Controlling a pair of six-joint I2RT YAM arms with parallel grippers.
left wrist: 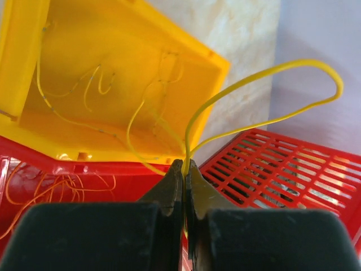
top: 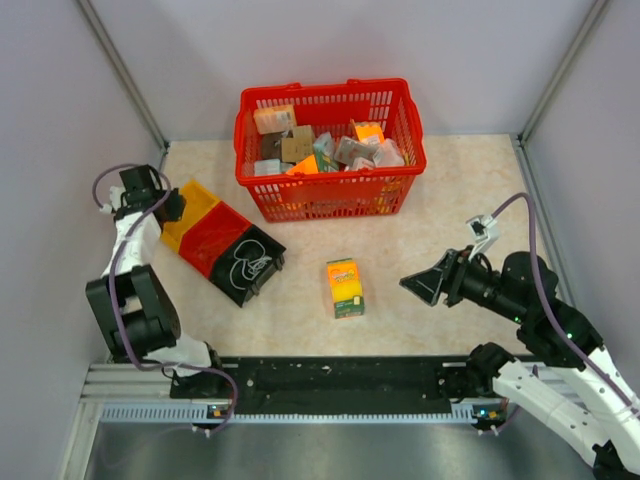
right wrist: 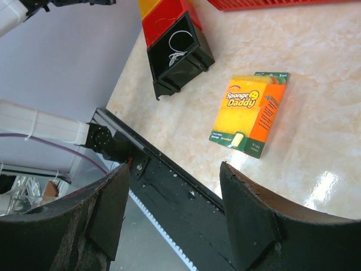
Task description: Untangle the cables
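Observation:
My left gripper [left wrist: 185,165] is shut on a thin yellow cable [left wrist: 271,96] that loops up to the right above the yellow bin [left wrist: 34,34]. More yellow cables [left wrist: 135,121] lie in that bin. Thin orange cables [left wrist: 51,189] lie in the red bin [left wrist: 130,178] beside it. White cables [top: 250,266] are curled in the black bin [top: 268,262], which also shows in the right wrist view [right wrist: 177,42]. In the top view the left gripper [top: 172,207] is at the yellow bin [top: 192,205]. My right gripper [top: 418,283] is open and empty, right of the yellow-green box [top: 345,287].
A red basket [top: 325,195] with several packages stands at the back, and its mesh shows close in the left wrist view [left wrist: 293,175]. The box [right wrist: 251,113] lies ahead of the right gripper [right wrist: 175,169]. The black rail [top: 330,385] runs along the near edge.

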